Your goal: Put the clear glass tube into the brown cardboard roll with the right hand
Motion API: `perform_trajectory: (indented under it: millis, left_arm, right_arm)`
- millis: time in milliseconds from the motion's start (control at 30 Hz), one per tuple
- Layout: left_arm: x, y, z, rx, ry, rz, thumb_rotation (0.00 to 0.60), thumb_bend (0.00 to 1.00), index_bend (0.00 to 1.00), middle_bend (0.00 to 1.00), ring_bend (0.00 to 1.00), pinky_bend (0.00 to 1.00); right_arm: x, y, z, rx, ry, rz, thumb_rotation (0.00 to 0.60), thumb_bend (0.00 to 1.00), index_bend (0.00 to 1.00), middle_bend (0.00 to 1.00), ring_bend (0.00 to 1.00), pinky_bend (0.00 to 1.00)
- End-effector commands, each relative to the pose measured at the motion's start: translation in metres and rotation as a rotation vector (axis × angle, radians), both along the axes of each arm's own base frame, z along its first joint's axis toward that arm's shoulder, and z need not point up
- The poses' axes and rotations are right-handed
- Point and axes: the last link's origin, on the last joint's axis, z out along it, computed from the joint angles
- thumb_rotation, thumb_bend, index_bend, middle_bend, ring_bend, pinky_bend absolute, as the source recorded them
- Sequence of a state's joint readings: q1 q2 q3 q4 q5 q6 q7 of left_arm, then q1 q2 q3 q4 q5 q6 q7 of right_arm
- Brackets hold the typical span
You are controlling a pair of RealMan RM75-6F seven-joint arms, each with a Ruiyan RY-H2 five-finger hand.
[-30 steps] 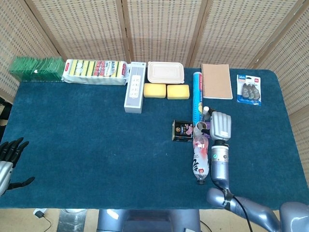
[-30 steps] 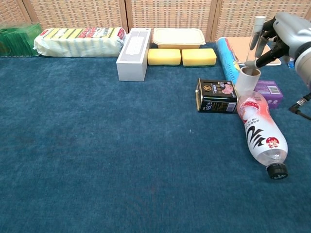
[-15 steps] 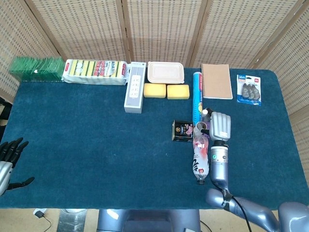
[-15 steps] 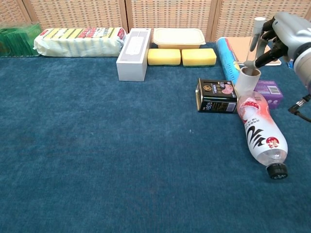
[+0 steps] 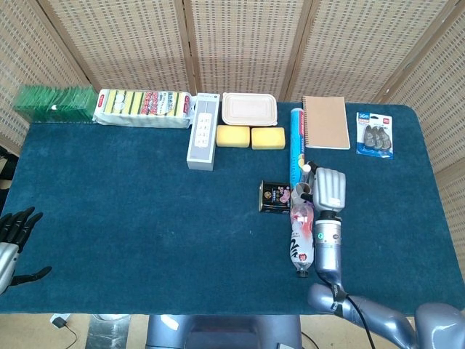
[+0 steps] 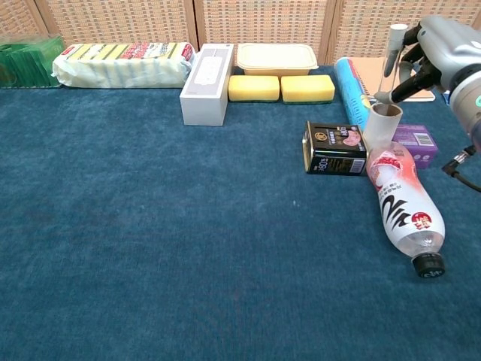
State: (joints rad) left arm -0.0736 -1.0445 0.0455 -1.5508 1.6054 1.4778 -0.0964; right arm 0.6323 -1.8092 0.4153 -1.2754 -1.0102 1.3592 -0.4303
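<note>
The brown cardboard roll (image 6: 381,125) stands upright right of centre, its open end up, also seen in the head view (image 5: 304,192). My right hand (image 6: 438,50) hovers just above and right of it and pinches the clear glass tube (image 6: 390,62). The tube hangs nearly upright, leaning a little, with its lower end inside the roll's opening and its white cap (image 5: 306,166) on top. From above, my right hand (image 5: 328,187) hides most of the tube. My left hand (image 5: 14,231) hovers at the table's left front edge, fingers apart and holding nothing.
A black tin (image 6: 334,149) touches the roll's left side. A plastic bottle (image 6: 402,203) lies in front of it, and a purple box (image 6: 415,140) sits to its right. A blue cylinder (image 6: 350,84), notebook (image 5: 325,121), yellow sponges (image 6: 281,88) and white box (image 6: 206,73) line the back.
My right hand has shifted slightly left with the tube, the tube's lower end still inside the roll's opening. The left hand has stayed still.
</note>
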Motion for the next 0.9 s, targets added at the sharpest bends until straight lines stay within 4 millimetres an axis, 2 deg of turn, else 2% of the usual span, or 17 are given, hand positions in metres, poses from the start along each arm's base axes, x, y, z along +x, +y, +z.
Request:
perform_trajectory:
  millis: [33, 433, 900]
  left_arm:
    - [0.000, 0.000, 0.000, 0.000, 0.000, 0.001, 0.536, 0.08, 0.02, 0.00, 0.00, 0.00]
    - [0.000, 0.000, 0.000, -0.001, 0.000, 0.002, 0.543, 0.08, 0.02, 0.00, 0.00, 0.00]
    - [0.000, -0.001, 0.000, -0.002, -0.001, 0.000, 0.538, 0.08, 0.02, 0.00, 0.00, 0.00]
  right_arm:
    - [0.000, 0.000, 0.000, -0.001, 0.002, 0.002, 0.600, 0.31, 0.62, 0.76, 0.86, 0.83]
    - [0.003, -0.001, 0.001, -0.013, 0.003, 0.016, 0.600, 0.31, 0.67, 0.81, 0.91, 0.85]
    - [0.015, 0.000, 0.017, -0.041, -0.013, 0.038, 0.600, 0.32, 0.68, 0.83, 0.93, 0.86]
